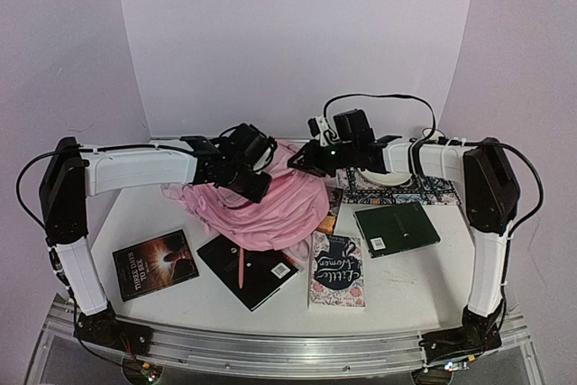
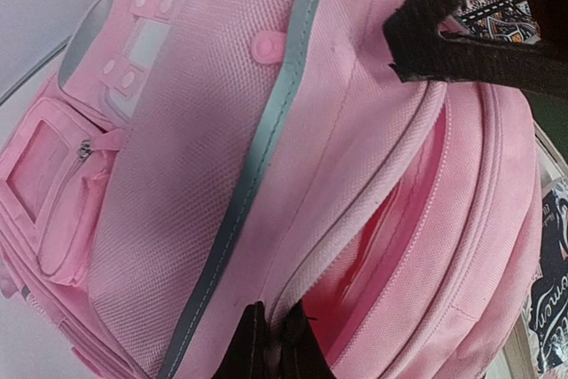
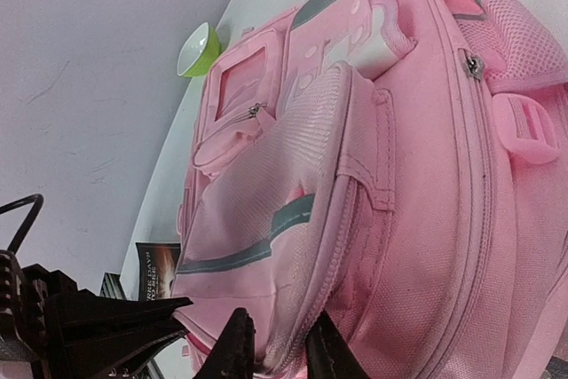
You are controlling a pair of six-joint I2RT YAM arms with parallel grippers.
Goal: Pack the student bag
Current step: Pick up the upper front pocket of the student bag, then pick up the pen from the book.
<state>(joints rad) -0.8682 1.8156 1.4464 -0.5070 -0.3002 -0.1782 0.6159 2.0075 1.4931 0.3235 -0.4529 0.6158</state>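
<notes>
Across the middle of the bench (image 1: 406,281), the student bag (image 1: 270,209) is lying as the left tool (image 2: 271,348) is pinching its mouth's rim, clamped tight, while the right tool (image 3: 280,348) is straddling the front panel's edge, narrowly parted, grip unclear; pulling both rims apart evenly looks wisest.

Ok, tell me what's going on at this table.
Both arms are at the student bag, which lies in the middle of the table. The left pincer is shut on the fabric edge of the bag's unzipped main opening. The right pincer straddles a seam on the bag's front; whether it grips is unclear. The Little Women book and a green book lie outside the bag, not yet packed.
</notes>
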